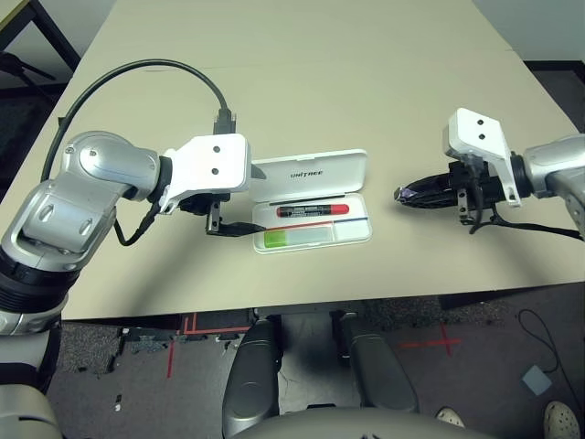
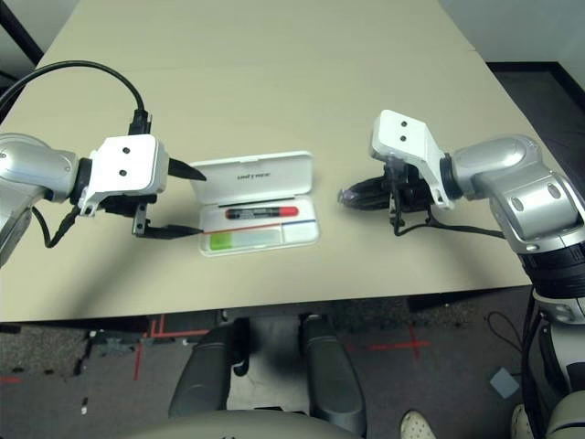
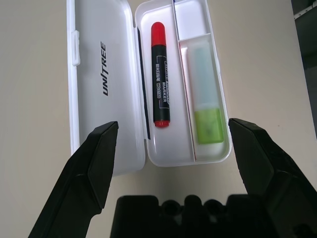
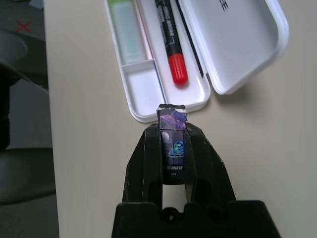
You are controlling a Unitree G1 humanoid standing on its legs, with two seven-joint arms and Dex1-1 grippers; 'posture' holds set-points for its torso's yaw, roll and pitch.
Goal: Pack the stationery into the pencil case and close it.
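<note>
White plastic pencil case (image 1: 315, 197) open on bench (image 1: 302, 82); left fingers (image 3: 101, 158) spread, right fingers (image 4: 148, 163) pinching purplish block (image 4: 173, 144).

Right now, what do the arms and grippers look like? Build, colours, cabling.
Both forearms are silver, rounded metal shells. Each wrist carries a white angular housing with two small dark dots. The left gripper and right gripper each have two black, tapered fingers on a black base. A thick black cable loops from the left arm into its wrist housing; thin black wires hang under both wrists.
</note>
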